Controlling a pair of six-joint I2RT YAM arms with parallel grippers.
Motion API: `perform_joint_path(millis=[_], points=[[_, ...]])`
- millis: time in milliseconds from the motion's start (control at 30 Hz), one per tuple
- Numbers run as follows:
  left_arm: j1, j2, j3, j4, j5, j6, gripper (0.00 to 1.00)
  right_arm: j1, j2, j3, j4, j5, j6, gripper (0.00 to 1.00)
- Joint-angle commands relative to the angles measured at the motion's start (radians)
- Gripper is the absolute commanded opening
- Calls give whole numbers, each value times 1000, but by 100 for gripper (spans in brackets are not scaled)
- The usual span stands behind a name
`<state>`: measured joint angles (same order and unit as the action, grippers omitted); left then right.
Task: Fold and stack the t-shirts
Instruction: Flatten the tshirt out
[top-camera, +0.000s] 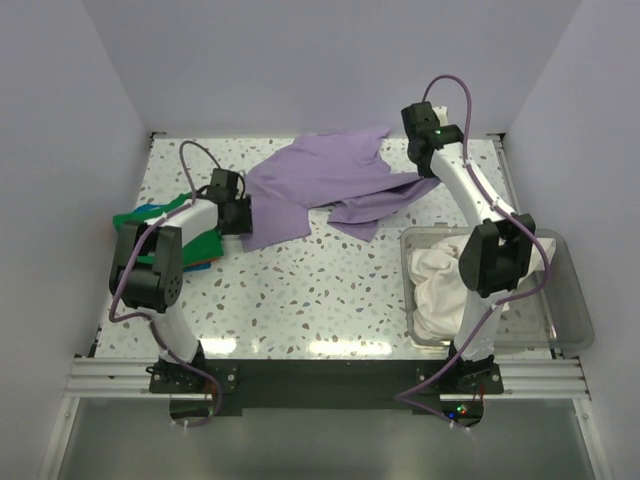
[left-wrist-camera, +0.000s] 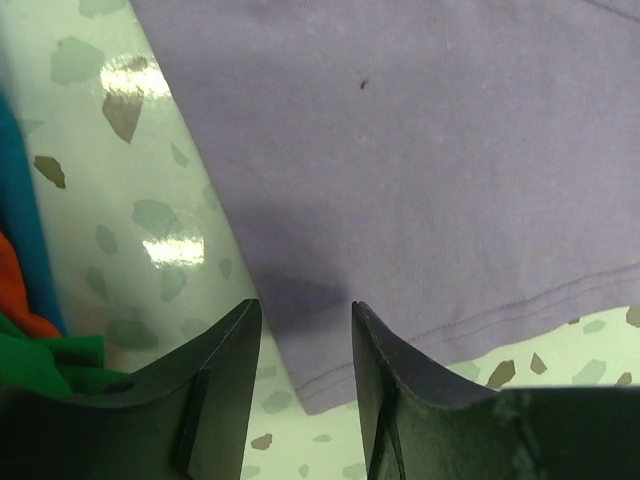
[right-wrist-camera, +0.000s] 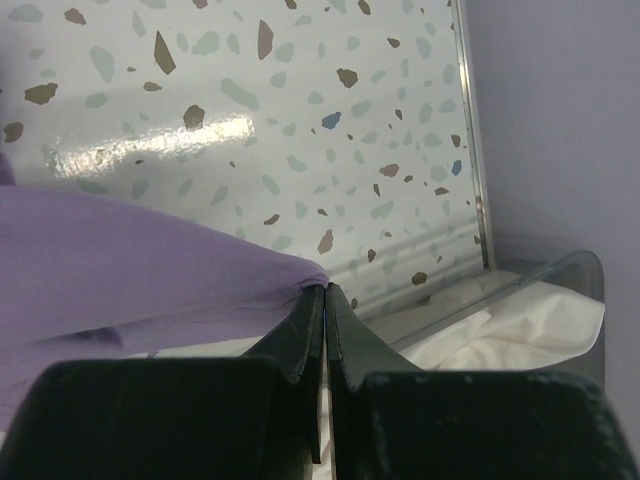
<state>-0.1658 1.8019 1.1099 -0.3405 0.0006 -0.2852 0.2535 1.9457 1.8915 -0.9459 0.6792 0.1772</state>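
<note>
A lavender t-shirt (top-camera: 320, 185) lies spread and rumpled across the far middle of the table. My left gripper (top-camera: 243, 215) is at its near-left corner. In the left wrist view the left gripper (left-wrist-camera: 305, 310) is open, its jaws straddling the hemmed corner of the lavender t-shirt (left-wrist-camera: 400, 150). My right gripper (top-camera: 428, 145) is at the shirt's right end. There the right gripper (right-wrist-camera: 326, 290) is shut on a pinch of the lavender t-shirt (right-wrist-camera: 130, 260), holding it off the table. A green t-shirt (top-camera: 150, 215) lies at the far left. A white t-shirt (top-camera: 435, 280) sits in the bin.
The clear plastic bin (top-camera: 570, 310) stands at the near right, and its rim (right-wrist-camera: 560, 270) shows just under my right gripper. Blue (left-wrist-camera: 20, 220) and orange (left-wrist-camera: 15, 290) cloth edges lie with the green cloth (left-wrist-camera: 40, 360) left of my left gripper. White walls enclose the table.
</note>
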Motion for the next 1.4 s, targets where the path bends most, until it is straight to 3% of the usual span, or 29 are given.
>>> perform_joint_path(millis=[0,667,933,1067,1233,1367], points=[[3,-67,-36,-9,52,-37,46,-2,12,20,12,-7,21,0],[2,-85,-133,1,67,-81,41,-5,13,9,19,-49,54,0],[2,-61,-166,32,116,-97,21,-3,-1,4,15,-53,54,0],[2,-67,-177,40,102,-92,0,-2,-11,-6,16,-66,56,0],[3,-96,-116,49,67,-86,0,-5,-28,-14,24,-112,64,0],[12,-108,45,40,22,-80,0,-3,-30,29,16,-118,51,0]])
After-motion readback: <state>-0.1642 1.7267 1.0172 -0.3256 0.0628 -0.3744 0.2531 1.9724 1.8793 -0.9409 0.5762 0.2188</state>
